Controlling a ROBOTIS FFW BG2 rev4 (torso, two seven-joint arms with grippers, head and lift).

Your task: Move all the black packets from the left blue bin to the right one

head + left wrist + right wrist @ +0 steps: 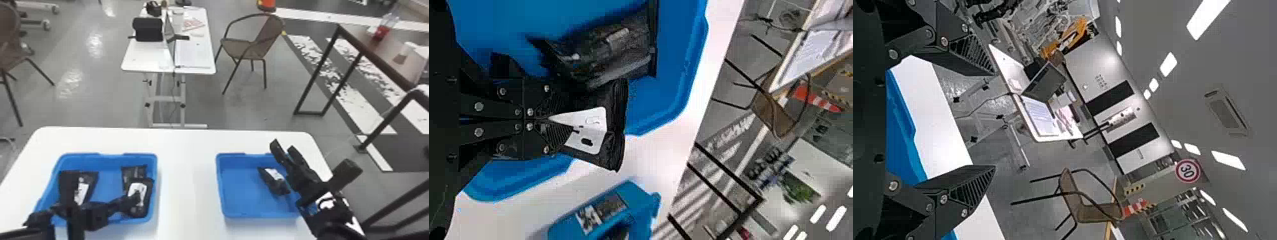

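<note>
One packet (275, 181) is already placed in the right bin (239, 188), another packet (140, 210) is clamped by the left gripper (551, 119) at the left bin (108, 188), where at least two more packets (91, 182) (129, 174) are left, and the right gripper (993, 121) is spread apart

Smooth white tabletop (186, 178) with rounded corners before me. On it, to my left, an open rectangular blue plastic bin (110, 161); to my right, a second open blue plastic bin (236, 188). Both upright, well apart.
</note>
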